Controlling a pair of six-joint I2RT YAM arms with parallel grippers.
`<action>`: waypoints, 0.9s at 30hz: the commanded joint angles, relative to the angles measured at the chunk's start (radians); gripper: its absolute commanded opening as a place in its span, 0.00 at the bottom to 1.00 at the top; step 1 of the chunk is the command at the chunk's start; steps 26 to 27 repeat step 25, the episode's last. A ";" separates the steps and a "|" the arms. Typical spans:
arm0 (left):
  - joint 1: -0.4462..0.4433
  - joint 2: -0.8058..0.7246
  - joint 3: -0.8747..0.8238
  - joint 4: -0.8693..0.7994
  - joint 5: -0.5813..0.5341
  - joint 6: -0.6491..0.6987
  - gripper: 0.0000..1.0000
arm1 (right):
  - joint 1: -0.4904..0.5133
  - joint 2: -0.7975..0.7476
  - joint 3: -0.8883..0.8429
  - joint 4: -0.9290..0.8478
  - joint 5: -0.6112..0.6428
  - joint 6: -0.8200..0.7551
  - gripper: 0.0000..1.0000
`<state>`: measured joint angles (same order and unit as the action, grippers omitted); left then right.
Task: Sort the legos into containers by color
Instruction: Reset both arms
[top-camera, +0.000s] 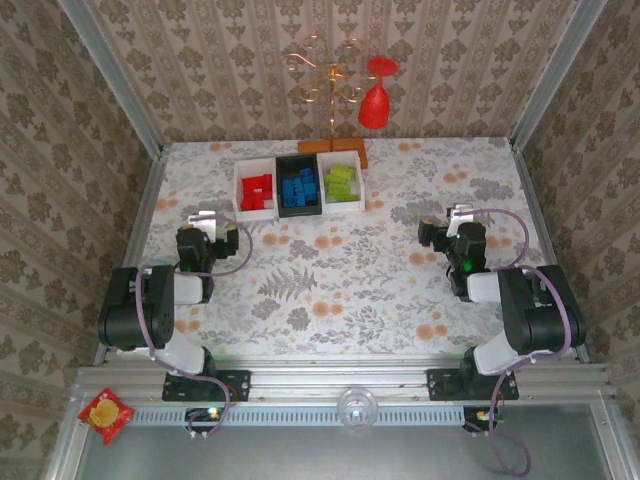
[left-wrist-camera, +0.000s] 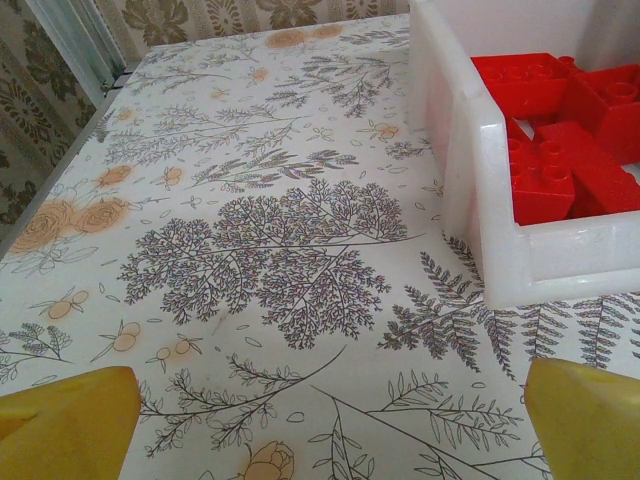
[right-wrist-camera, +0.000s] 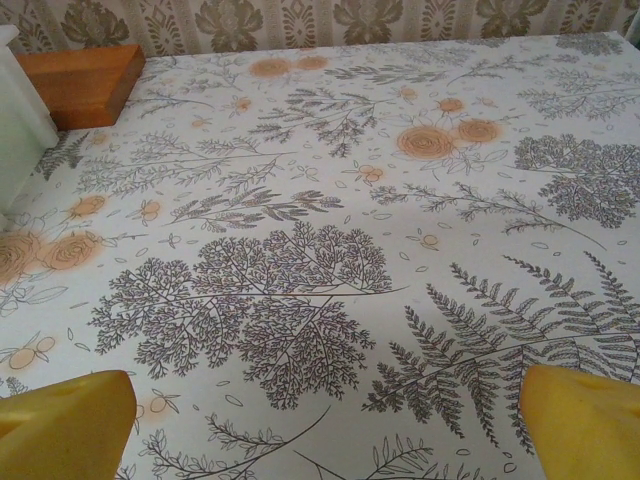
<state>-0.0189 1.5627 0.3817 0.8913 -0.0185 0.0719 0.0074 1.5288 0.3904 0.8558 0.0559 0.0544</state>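
Three joined containers stand at the table's far middle. The left white bin (top-camera: 238, 190) holds red legos (top-camera: 257, 192), the black bin (top-camera: 300, 159) blue legos (top-camera: 299, 190), the right white bin (top-camera: 360, 185) lime green legos (top-camera: 340, 182). My left gripper (top-camera: 207, 222) hovers low, just left of and nearer than the bins, open and holding nothing. In the left wrist view its yellow tips frame bare cloth (left-wrist-camera: 330, 400), with the white bin's corner (left-wrist-camera: 470, 150) and red legos (left-wrist-camera: 560, 140) ahead right. My right gripper (top-camera: 455, 225) is open over bare cloth (right-wrist-camera: 325, 400) to the right.
A gold wire stand on an orange-brown base (top-camera: 332, 150) rises behind the bins with a red wine glass (top-camera: 375, 100) hanging on it. The base (right-wrist-camera: 85, 80) also lies far left of the right gripper. A red snack packet (top-camera: 105, 415) lies on the near ledge.
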 joint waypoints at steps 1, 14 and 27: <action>-0.003 -0.006 0.011 0.030 0.008 0.005 1.00 | 0.010 -0.003 0.020 -0.009 0.030 -0.018 1.00; -0.003 -0.006 0.010 0.031 0.006 0.005 1.00 | 0.013 -0.002 0.020 -0.009 0.033 -0.019 1.00; -0.003 -0.005 0.010 0.030 0.006 0.005 1.00 | 0.020 -0.002 0.019 -0.009 0.021 -0.031 1.00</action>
